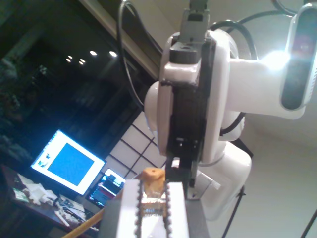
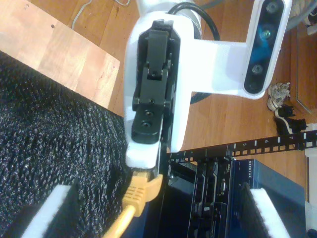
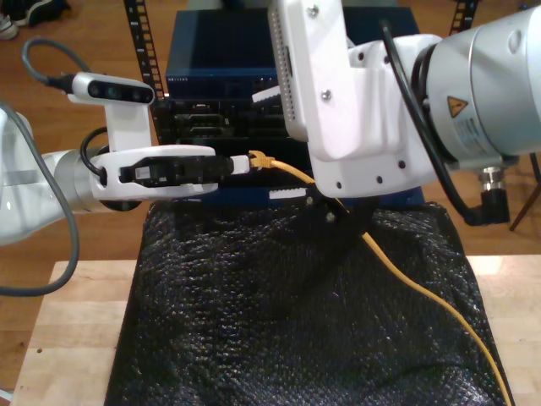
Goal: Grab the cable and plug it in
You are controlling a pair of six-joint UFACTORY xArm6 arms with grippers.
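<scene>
Over by the exterior view's left, my first gripper (image 3: 239,164) reaches in level and is clamped on the plug end of the cable (image 3: 406,279). The yellow boot sticks out just past its white tips, and the rest of the line trails across the black mat (image 3: 254,330) toward the exterior view's lower right. Along the first wrist view, the clear plug sits pinched between the toothed fingers (image 1: 130,208). My second gripper (image 2: 158,213) hangs above with its pads (image 2: 49,215) spread wide and nothing between them. It looks straight down on the boot and the rack of network gear (image 2: 267,173) just beside it. So the grab looks done and the plugging is not yet. The plug's nose seems buried in the jaws, so I judge the next move is a handover. The wide gripper would take the boot, then turn the plug squarely toward a port.
</scene>
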